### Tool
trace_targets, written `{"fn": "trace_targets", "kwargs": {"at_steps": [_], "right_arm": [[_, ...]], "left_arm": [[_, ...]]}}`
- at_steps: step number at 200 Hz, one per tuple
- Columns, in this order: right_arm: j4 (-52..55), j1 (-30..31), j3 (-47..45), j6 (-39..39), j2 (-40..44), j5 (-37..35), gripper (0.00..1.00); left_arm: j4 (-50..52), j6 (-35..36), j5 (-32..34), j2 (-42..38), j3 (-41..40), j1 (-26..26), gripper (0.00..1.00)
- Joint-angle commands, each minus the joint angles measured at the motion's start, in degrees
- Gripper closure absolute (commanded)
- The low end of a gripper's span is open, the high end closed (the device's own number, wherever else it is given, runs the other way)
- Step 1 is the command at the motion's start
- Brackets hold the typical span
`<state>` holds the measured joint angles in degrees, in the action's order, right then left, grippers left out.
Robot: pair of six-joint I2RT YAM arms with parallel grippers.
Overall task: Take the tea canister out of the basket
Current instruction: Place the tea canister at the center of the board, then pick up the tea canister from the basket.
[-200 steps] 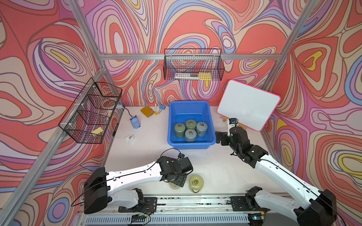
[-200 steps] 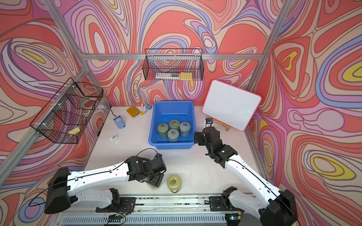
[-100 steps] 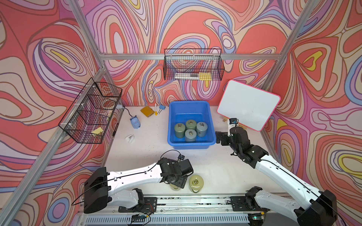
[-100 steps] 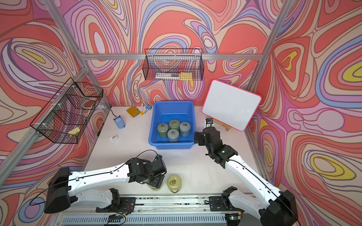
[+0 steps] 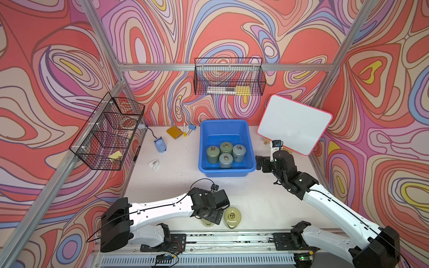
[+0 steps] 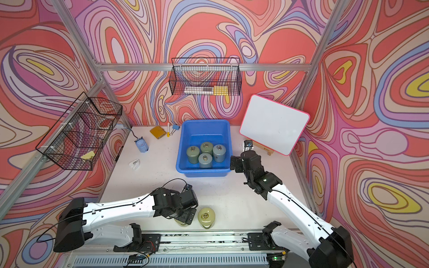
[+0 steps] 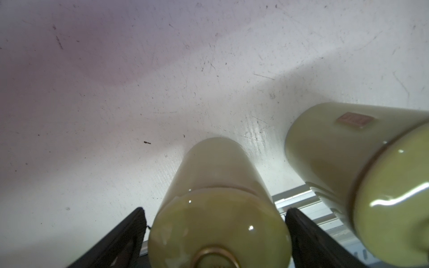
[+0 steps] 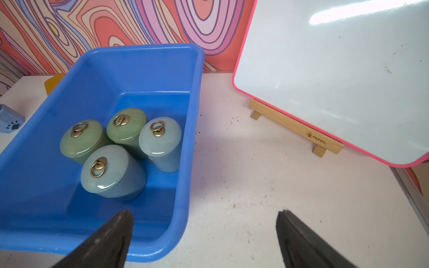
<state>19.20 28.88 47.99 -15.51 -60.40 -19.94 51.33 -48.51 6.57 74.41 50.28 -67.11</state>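
Two canisters stand out on the table [image 5: 176, 181] near its front edge: a free canister [image 5: 232, 217] and a second canister [image 7: 218, 174] between the jaws of the left end effector [image 7: 216, 208]. The jaws sit close on both sides, and I cannot tell whether they clench it. Four grey-green canisters [image 8: 111, 171] stand bunched in the basket [image 5: 226, 172]. The right end effector [image 8: 204, 211] hangs released and empty at the basket's near right corner, so the emptying looks partly done

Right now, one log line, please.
left tool flanks pale canister on table, grip unclear | another canister beside | right tool open by basket | four canisters inside
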Motion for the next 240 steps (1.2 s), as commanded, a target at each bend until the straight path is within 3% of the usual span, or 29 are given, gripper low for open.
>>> {"fn": "trace_targets", "kwargs": {"at_steps": [1,83,144,185,240], "right_arm": [[-0.48,-0.4,-0.61,-0.14,1.07,-0.51,0.02],[-0.39,-0.4,-0.56,-0.14,1.22,-0.15,0.02],[0.13,-0.39,-0.13,0.39,0.55,1.44,0.02],[1.89,-0.37,2.45,1.58,-1.06,7.6,0.03],[8.06,-0.29,10.9,0.82,-8.49,25.13,0.05]], "left_arm": [[0.58,-0.97,0.68,0.34,0.65,-0.28,0.01],[7.88,0.52,3.74,-2.02,7.53,-0.21,0.01],[15.73,5.67,12.88,-3.86,17.83,3.88,0.01],[8.35,11.52,17.28,-6.85,17.81,9.53,0.01],[-11.71,17.34,13.1,-10.49,8.53,17.87,0.01]]}}
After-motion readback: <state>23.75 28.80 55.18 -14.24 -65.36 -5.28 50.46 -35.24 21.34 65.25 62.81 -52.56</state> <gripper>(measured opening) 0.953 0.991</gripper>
